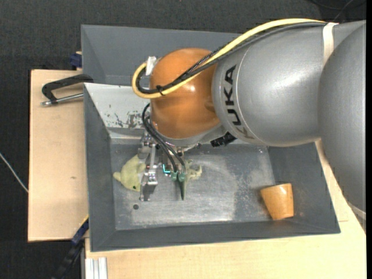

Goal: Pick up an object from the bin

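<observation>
Thing nearest the pincer: a pale yellow-green thing (130,176) with a lumpy, uneven outline; it looks soft and narrows to a point on its left side.
Where it lies: on the floor of the bin (232,209), left of the middle and close below the sloping back wall.
Pincer (164,192): spread open, with both fingers pointing down at the floor and bare grey metal between their tips.
Silver finger (149,182): stands right at the yellow-green thing's right edge (whether touching or just beside, I cannot tell).
Dark finger (182,186): stands apart from the yellow-green thing, toward the middle of the bin. A small pale scrap (196,170) of much the same colour lies just beside it.
Held: nothing is seen between the fingers.
Wrist: a rounded orange cover (180,97) sits directly above the pincer.
Elsewhere in the bin: an orange cup-shaped thing (278,201) lies tilted near the front right corner, well apart from the pincer.
</observation>
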`<state>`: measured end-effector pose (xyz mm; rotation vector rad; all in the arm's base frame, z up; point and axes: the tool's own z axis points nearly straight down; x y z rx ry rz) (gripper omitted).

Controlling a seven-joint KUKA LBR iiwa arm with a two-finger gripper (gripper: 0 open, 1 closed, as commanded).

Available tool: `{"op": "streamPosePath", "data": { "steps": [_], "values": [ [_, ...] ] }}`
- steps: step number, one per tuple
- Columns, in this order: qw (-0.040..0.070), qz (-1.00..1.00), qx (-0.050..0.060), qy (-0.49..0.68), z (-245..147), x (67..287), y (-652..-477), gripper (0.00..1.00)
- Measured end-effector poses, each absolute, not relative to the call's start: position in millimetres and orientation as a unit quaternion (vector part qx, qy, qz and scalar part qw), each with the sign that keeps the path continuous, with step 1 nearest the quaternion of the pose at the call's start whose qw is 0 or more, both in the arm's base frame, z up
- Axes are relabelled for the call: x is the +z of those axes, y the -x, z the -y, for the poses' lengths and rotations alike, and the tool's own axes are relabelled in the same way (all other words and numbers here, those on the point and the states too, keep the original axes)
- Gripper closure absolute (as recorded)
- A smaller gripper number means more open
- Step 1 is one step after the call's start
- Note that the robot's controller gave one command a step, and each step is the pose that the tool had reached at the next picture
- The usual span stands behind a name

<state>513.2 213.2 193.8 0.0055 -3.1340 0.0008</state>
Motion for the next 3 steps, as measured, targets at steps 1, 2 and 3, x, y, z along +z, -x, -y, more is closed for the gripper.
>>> {"op": "streamPosePath", "data": {
  "steps": [1,2,3],
  "values": [
    [-0.002,0.989,-0.001,-0.145,-186,84,-574.3,0.0],
    [-0.004,0.989,-0.002,-0.144,-187,87,-575.7,1.0],
    [-0.007,0.973,-0.002,-0.231,-208,242,-542.6,1.0]
  ]
}}
